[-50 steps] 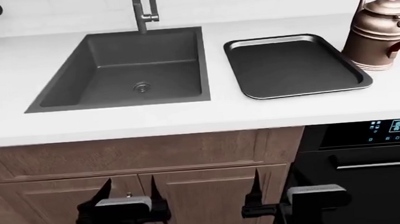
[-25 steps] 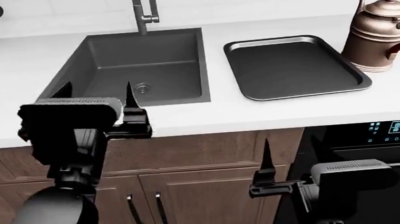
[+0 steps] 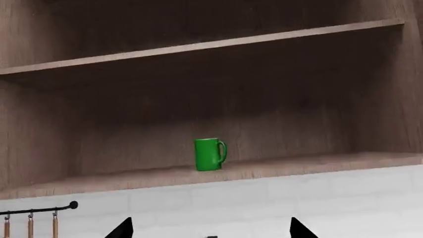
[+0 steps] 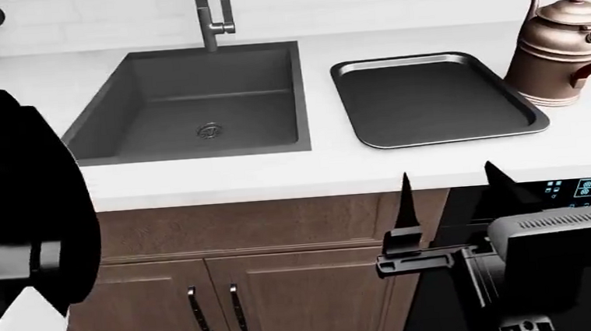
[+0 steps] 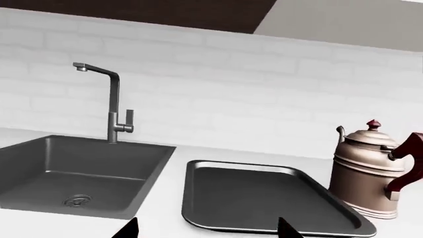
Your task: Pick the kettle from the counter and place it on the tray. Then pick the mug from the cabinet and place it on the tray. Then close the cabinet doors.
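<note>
On my head view the tall copper-bronze ridged kettle (image 4: 561, 47) with its dark red handle stands upright on the smooth white desk (image 4: 223, 174), just beside the right edge of the flat dark grey metal tray (image 4: 431, 97), which carries nothing. The dark grey inset sink (image 4: 192, 102) lies to the tray's left. My right gripper (image 4: 452, 193) hangs below the desk's front edge with its fingers (image 4: 407, 204) spread wide and holding nothing. My left arm (image 4: 17, 208) fills the view's left side; through its wrist camera I see the left gripper (image 3: 210, 230) with fingertips well apart, empty, facing the small bright green mug (image 3: 210, 154) standing upright on the lower shelf of the open wooden cabinet (image 3: 198, 59)
</note>
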`<state>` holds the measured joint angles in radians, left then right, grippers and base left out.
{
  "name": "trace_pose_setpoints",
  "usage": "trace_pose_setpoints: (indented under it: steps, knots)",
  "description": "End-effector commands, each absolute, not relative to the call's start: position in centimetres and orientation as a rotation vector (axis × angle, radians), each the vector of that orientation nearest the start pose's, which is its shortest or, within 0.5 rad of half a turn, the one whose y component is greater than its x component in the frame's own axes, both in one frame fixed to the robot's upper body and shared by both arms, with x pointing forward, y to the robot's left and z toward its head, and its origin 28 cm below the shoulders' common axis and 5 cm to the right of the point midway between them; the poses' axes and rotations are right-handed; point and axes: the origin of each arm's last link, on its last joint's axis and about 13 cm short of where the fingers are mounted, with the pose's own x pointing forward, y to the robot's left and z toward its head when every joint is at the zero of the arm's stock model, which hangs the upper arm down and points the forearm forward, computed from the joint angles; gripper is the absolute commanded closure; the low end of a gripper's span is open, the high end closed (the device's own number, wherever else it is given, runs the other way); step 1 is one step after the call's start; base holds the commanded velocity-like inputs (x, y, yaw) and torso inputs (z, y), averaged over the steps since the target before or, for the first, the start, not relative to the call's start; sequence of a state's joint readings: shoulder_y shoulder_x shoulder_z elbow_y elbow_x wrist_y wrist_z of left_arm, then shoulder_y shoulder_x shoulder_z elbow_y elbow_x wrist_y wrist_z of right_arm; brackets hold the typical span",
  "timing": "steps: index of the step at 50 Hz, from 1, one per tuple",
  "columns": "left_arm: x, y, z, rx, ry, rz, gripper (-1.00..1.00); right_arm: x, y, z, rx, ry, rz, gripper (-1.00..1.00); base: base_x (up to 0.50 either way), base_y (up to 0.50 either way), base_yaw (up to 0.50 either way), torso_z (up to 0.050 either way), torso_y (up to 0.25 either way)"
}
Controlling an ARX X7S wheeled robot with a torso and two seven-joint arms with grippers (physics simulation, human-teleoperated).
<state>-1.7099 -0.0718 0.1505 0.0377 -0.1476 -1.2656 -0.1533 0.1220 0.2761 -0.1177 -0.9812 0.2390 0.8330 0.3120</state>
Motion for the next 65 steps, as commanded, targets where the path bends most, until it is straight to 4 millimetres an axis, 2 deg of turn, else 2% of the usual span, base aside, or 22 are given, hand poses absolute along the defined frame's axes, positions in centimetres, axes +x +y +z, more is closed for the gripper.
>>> trace_pose_setpoints:
  steps: [1, 8, 15, 20, 27, 32, 37, 46, 59, 65]
  knots:
    - [28.6, 18.5, 55.5, 0.138, -0.48, 0.135, -1.0, 16.2, -9.8, 18.2, -0.149, -0.231, 0.005, -1.0, 0.0, 0.0, 0.0, 0.05, 0.0]
    - [30.0, 18.8, 57.4, 0.132, -0.451, 0.191, -1.0, 15.8, -9.8, 18.8, -0.158, -0.237, 0.004, -1.0, 0.0, 0.0, 0.0, 0.05, 0.0]
    - [31.2, 18.7, 56.8, 0.135, -0.42, 0.181, -1.0, 15.8, -10.2, 20.3, -0.183, -0.24, -0.013, -1.0, 0.0, 0.0, 0.0, 0.05, 0.0]
    - [31.7, 18.8, 56.2, 0.134, -0.396, 0.169, -1.0, 15.6, -11.0, 23.9, -0.251, -0.278, -0.035, -1.0, 0.0, 0.0, 0.0, 0.05, 0.0]
    - [32.0, 19.2, 55.9, 0.115, -0.374, 0.163, -1.0, 15.4, -11.8, 30.8, -0.31, -0.36, -0.06, -1.0, 0.0, 0.0, 0.0, 0.05, 0.0]
    - [31.9, 19.5, 56.1, 0.105, -0.383, 0.173, -1.0, 15.4, -12.0, 34.0, -0.297, -0.386, -0.051, -1.0, 0.0, 0.0, 0.0, 0.019, 0.0]
    - [31.9, 19.6, 56.0, 0.111, -0.387, 0.172, -1.0, 16.4, -11.9, 34.5, -0.278, -0.339, -0.041, -1.0, 0.0, 0.0, 0.0, 0.0, 0.0]
    - [32.0, 19.7, 55.6, 0.116, -0.391, 0.17, -1.0, 19.2, -12.1, 37.0, -0.279, -0.301, -0.055, -1.0, 0.0, 0.0, 0.0, 0.0, 0.0]
    - [32.1, 19.7, 55.3, 0.126, -0.391, 0.165, -1.0, 21.2, -12.6, 36.5, -0.25, -0.236, -0.071, -1.0, 0.0, 0.0, 0.0, 0.0, 0.0]
    - [32.1, 19.8, 55.4, 0.12, -0.39, 0.171, -1.0, 21.3, -12.7, 36.2, -0.234, -0.231, -0.068, -1.0, 0.45, 0.0, 0.0, 0.0, 0.0]
